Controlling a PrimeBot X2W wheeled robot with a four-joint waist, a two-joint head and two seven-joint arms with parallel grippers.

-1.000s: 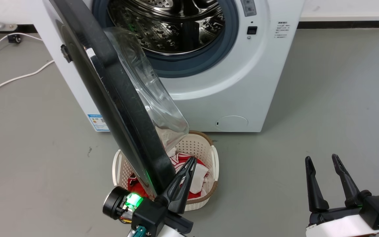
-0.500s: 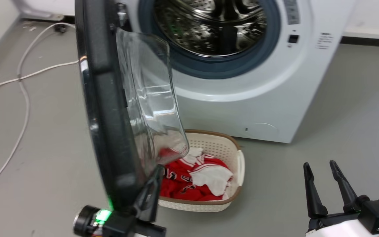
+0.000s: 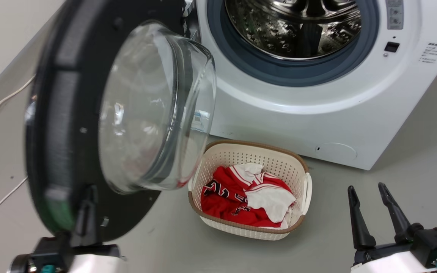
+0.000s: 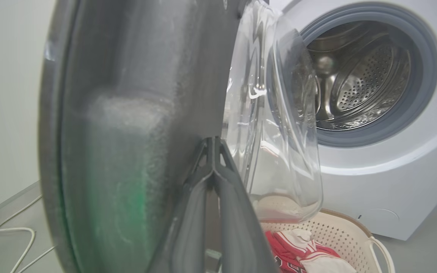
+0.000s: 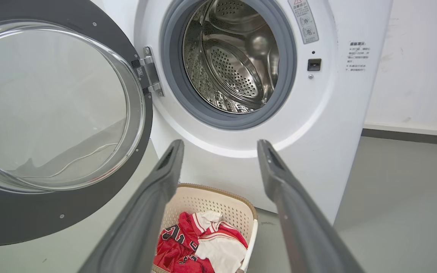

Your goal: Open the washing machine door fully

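Resting against the inner face of the door, low on its black rim, the left gripper has its fingers pressed together with nothing between them; the left wrist view shows the two tips meeting on that dark surface. The door stands swung out to the left of the washing machine, glass bowl turned toward the basket of red and white clothes; its hinge runs upright at the left of the drum opening, so the gripper sits on the side farthest from it, where a push turns the door most easily. Any swing left to make would go leftward and back, away from the drum. The right gripper hangs spread and empty, well apart; the left arm is clearly the nearer.
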